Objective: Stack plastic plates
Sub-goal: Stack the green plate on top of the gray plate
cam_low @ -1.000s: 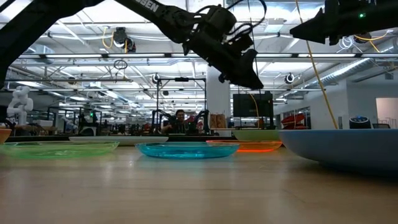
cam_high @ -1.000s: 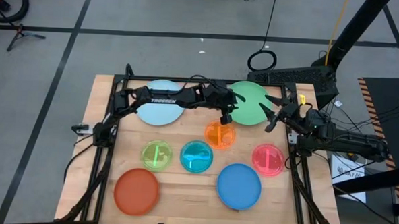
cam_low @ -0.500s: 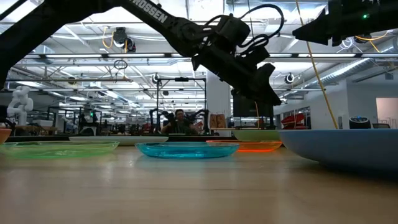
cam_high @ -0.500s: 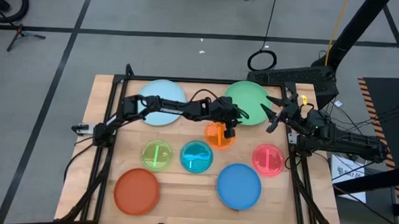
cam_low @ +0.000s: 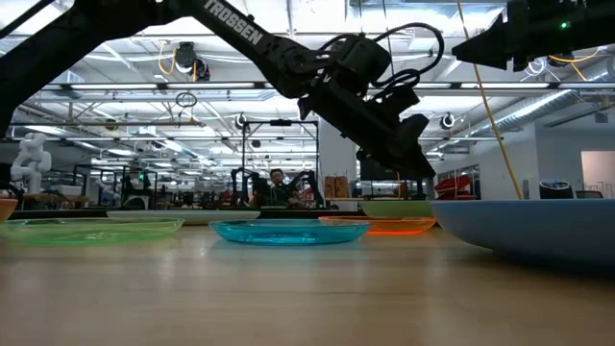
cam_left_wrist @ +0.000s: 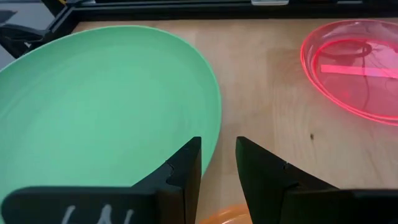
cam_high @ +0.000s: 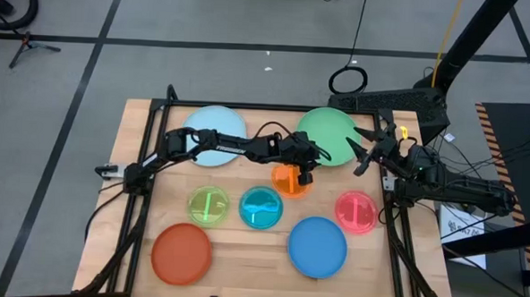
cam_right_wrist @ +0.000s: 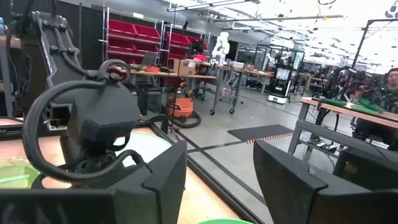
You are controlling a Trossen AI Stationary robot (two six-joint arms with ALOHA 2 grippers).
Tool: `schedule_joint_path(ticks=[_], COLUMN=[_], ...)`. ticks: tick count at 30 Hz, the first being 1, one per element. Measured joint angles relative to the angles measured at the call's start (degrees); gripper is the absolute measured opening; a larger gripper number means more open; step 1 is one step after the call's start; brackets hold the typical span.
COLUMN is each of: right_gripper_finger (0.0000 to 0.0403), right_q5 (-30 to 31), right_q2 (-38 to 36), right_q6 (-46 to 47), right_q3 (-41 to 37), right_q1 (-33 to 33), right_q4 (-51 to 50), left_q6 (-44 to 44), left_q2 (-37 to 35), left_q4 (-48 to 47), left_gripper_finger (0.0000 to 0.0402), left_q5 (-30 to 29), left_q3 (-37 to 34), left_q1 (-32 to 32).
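Eight plates lie flat and apart on the wooden table: light blue (cam_high: 214, 127), green (cam_high: 333, 134), translucent orange (cam_high: 288, 181), lime (cam_high: 208, 206), cyan (cam_high: 261, 207), pink (cam_high: 356, 212), blue (cam_high: 317, 247) and red-orange (cam_high: 182, 252). My left gripper (cam_high: 305, 173) hangs just above the orange plate's far right rim, beside the green plate (cam_left_wrist: 106, 106). Its fingers are open by a narrow gap (cam_left_wrist: 217, 155) and touch nothing. My right gripper (cam_high: 361, 155) waits, partly open (cam_right_wrist: 217, 165), in the air at the green plate's right edge.
The plates fill most of the table in two loose rows plus the blue and red-orange ones near the front edge. A black frame (cam_high: 276, 106) runs along the far edge. The bare wood between the plates is narrow. The pink plate (cam_left_wrist: 354, 68) lies right of my left gripper.
My left gripper has moved a little toward the table's right and near side and has come down toward the orange plate. The arm still crosses the light blue plate. No plate has moved.
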Motion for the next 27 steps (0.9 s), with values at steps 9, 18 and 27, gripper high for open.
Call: schedule_joint_path(ticks=[9, 18, 27], right_gripper_finger=[0.0178, 0.0178, 0.0178], right_q5=[0.0, 0.0, 0.0], right_q2=[0.0, 0.0, 0.0], right_q6=[-0.5, -0.6, -0.7], right_q3=[0.0, 0.0, 0.0], right_q1=[0.0, 0.0, 0.0], right_q4=[0.0, 0.0, -0.1], left_q6=[1.2, 1.7, 4.8], left_q2=[0.8, 1.4, 1.4], left_q4=[0.7, 0.8, -0.2], left_gripper_finger=[0.0108, 0.0108, 0.0127], left_q5=[-0.4, -0.5, -0.5], left_q3=[0.0, 0.0, 0.0], left_q1=[-0.1, -0.1, -0.7])
